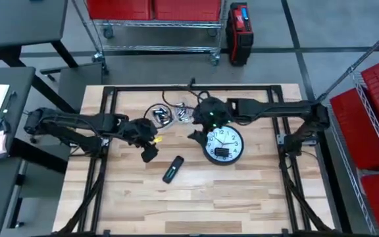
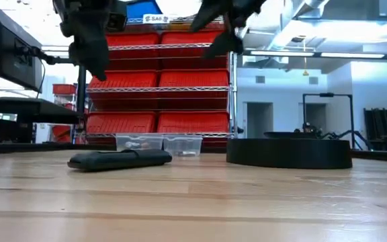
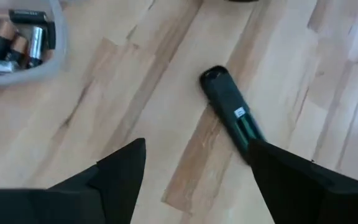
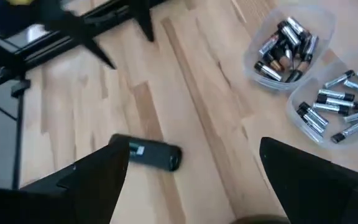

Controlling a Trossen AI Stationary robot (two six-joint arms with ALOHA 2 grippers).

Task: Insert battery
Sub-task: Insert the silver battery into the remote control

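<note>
Batteries point(image 4: 283, 42) in tubs on the wood table point(image 1: 242, 191), red shelving point(image 2: 160, 87) behind; both end effectors apparently spread.

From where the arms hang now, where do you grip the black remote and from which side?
Grip the slim black remote across its narrow width near mid-length, coming straight down. It lies flat and alone on the wooden table, long axis diagonal, so the long edges are free. The open left gripper is nearest; the right gripper hovers near the clock.
</note>
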